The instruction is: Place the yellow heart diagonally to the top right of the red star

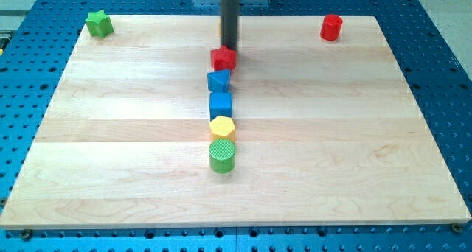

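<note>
A column of blocks runs down the middle of the board. From the view's top they are a red block whose shape I cannot make out, a blue angular block, a blue cube, a yellow block that looks six-sided, and a green cylinder. The yellow block touches the blue cube above it and the green cylinder below it. My tip is right at the top edge of the red block, slightly to its right. It is far above the yellow block.
A green star sits at the board's top left corner. A red cylinder sits near the top right corner. The wooden board lies on a blue perforated table.
</note>
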You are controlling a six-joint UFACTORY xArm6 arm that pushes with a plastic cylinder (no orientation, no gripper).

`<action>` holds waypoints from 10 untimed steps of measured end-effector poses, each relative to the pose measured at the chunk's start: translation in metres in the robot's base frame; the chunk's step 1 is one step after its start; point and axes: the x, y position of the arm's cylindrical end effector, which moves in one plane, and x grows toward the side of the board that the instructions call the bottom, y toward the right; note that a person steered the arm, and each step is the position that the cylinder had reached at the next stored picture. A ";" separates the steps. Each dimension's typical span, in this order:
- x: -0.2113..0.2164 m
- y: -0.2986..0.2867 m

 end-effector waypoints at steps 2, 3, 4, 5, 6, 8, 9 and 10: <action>-0.054 -0.028; -0.071 -0.018; -0.072 0.025; -0.070 0.055; -0.099 0.056; -0.049 0.084; -0.055 0.007; 0.002 -0.051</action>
